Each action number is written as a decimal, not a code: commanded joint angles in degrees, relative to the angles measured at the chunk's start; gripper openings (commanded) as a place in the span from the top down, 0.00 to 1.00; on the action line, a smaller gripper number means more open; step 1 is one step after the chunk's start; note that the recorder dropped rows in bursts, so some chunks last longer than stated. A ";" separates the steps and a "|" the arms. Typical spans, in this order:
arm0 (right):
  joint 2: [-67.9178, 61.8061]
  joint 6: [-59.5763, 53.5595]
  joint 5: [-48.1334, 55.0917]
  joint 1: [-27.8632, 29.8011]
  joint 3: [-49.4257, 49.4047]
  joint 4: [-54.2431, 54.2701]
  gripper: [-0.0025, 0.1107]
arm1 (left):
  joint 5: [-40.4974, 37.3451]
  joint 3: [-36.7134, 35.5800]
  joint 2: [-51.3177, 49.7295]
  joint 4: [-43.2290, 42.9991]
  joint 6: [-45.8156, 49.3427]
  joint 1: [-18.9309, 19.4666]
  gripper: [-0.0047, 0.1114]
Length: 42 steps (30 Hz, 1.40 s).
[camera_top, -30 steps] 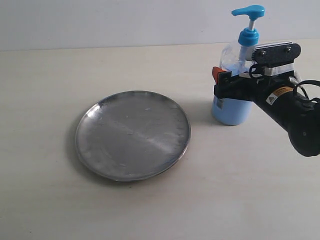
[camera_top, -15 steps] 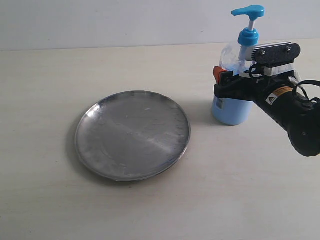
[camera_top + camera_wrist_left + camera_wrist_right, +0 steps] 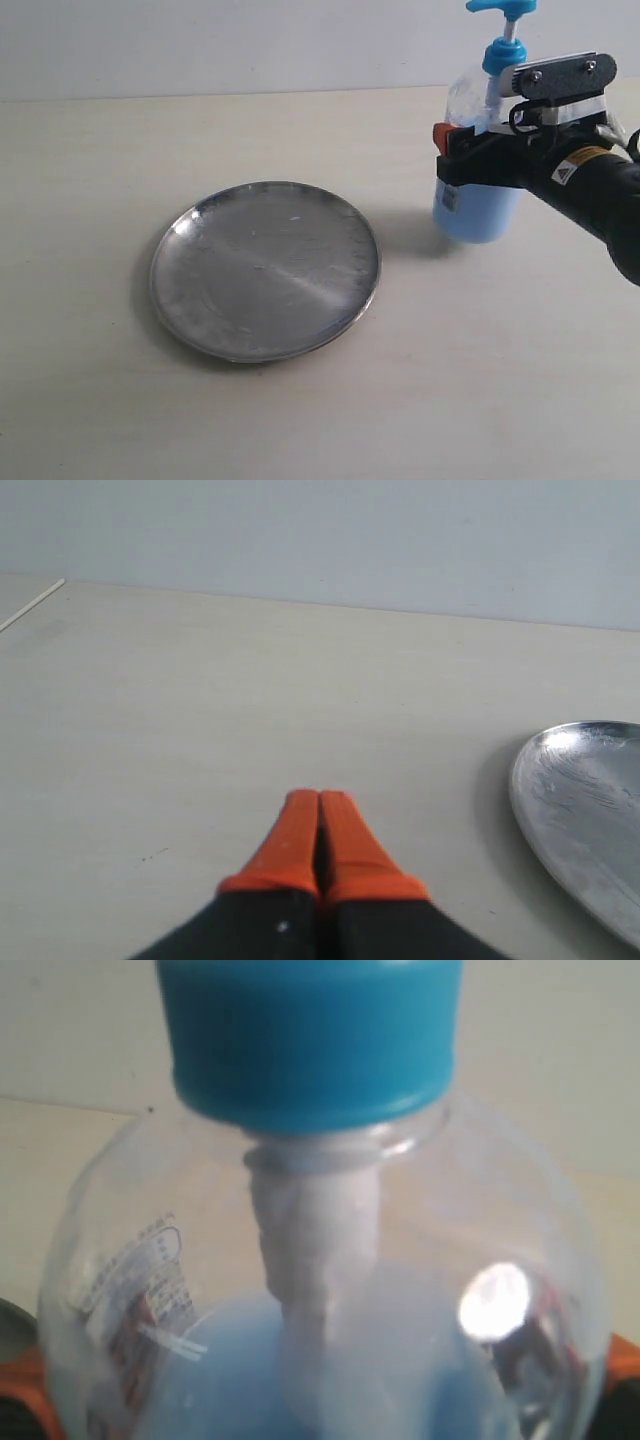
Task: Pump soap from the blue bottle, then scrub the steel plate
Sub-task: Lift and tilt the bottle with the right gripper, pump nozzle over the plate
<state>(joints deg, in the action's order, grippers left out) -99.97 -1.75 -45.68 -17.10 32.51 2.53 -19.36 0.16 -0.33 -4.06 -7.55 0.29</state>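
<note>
Overall, the pale table (image 3: 300, 420) carries the steel plate (image 3: 265, 270), which lies flat on it left of centre, shiny side up with faint scratches and its rim clear of everything else.

Right arm (image 3: 600, 195): it reaches in from the right edge of the exterior view. The right gripper (image 3: 480, 150) straddles the blue bottle (image 3: 480, 195) at shoulder height, well to the right of the plate. Its fingers stand wide, closed against the bottle's sides. One orange pad (image 3: 441, 137) presses the side facing the plate. The far pad is hidden there, though the right wrist view shows orange at both lower corners against the clear plastic (image 3: 320, 1290).

Bottle: upright, with the blue pump head (image 3: 500, 8) at the top edge of the frame. Its base appears slightly off the table, with the shadow cast toward the plate, but contact cannot be ruled out from this angle. The soap (image 3: 470, 222) fills the lower body, pale blue. The blue collar (image 3: 310, 1030) and a small label (image 3: 140, 1280) are seen close up.

Left gripper (image 3: 319, 805): its orange fingers (image 3: 295, 840) are pressed together, holding nothing, well above bare table with the plate's rim (image 3: 590, 810) near, not touching.
</note>
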 commanded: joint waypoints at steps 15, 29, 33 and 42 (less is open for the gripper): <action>8.72 -29.23 -0.74 -18.74 0.62 29.28 0.98 | 0.55 -0.16 0.33 -0.16 0.02 -0.39 0.96; 2.82 -32.88 -5.46 -24.92 0.86 36.53 0.98 | 0.55 -0.16 0.33 -0.16 0.02 -0.39 0.96; 1.84 -32.72 -4.98 -24.92 2.36 36.71 0.98 | 0.55 -0.16 0.33 -0.16 0.02 -0.39 0.96; 0.38 -32.59 -3.51 -24.92 3.86 37.44 0.98 | 0.55 -0.16 0.33 -0.16 0.02 -0.39 0.96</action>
<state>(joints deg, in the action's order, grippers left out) -99.80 -33.94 -43.67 -41.92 35.38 40.63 -19.36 0.16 -0.33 -4.06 -7.55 0.29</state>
